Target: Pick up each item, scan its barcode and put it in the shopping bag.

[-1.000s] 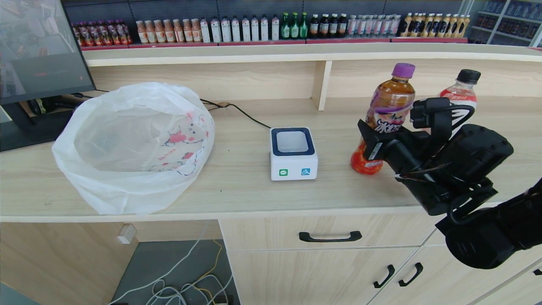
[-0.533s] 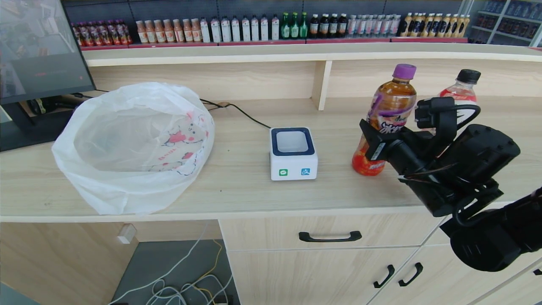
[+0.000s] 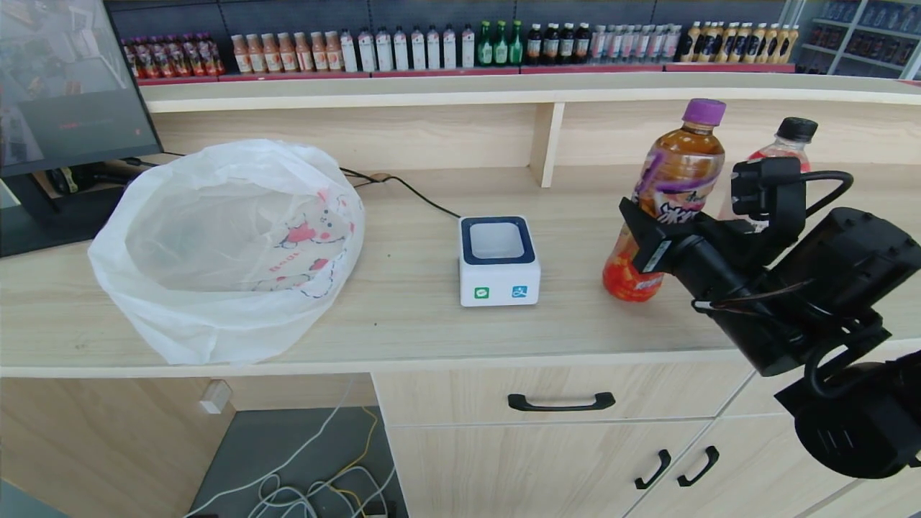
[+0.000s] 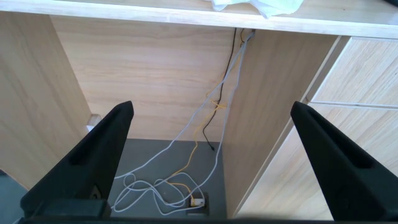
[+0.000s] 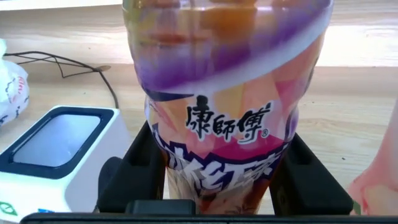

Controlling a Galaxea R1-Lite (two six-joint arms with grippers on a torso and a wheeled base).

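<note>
An amber tea bottle with a purple cap leans right over the wooden counter, with my right gripper shut around its lower half. In the right wrist view the bottle sits between the two dark fingers of that gripper. A second bottle with a black cap stands just behind it. The white scanner sits mid-counter, left of the held bottle. The white shopping bag stands open at the left. My left gripper is open in front of the counter, holding nothing.
A dark monitor stands at the far left behind the bag. A black cable runs from the scanner toward the back. A vertical divider and a raised ledge bound the counter's rear. Drawers with black handles lie below.
My right gripper has shifted right and slightly up with the tea bottle, which now leans more to the right. Bag and scanner have not moved.
</note>
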